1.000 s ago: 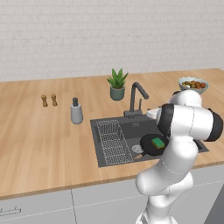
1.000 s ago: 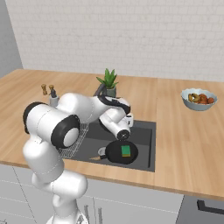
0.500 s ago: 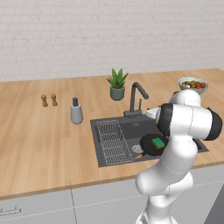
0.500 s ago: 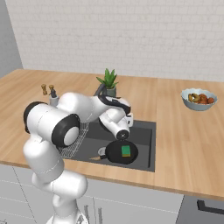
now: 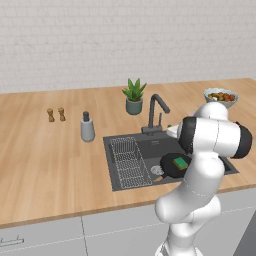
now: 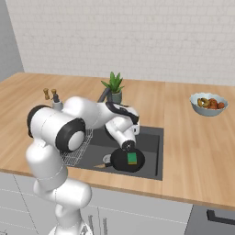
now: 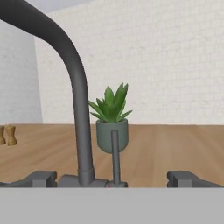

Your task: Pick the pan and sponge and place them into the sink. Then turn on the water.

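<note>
1. My gripper was wide open w/ nothing held – in the hand view the two dark fingertips stood far apart at the bottom, one on each side.
2. Between those tips stood the faucet: its dark gooseneck rose from the base, left of centre, and curved off the top left of the hand view.
3. The thin upright lever stood just right of the faucet stem, roughly midway between my tips – not touching either one as far as I could see.
4. Behind the lever sat a potted plant on the wooden counter, in front of the white brick wall.
5. The pan lay in the sink, toward the front edge, w/ its wooden handle pointing left toward the wire rack.
6. The green sponge lay on the pan, inside its rim.
7. From the left base view my forearm covered part of the sink's right half; the pan and sponge showed just left of it.
8. On the counter left of the sink stood a grey soap bottle, and further left two small brown shakers.
9. A bowl of fruit sat on the counter well right of the sink.
</note>
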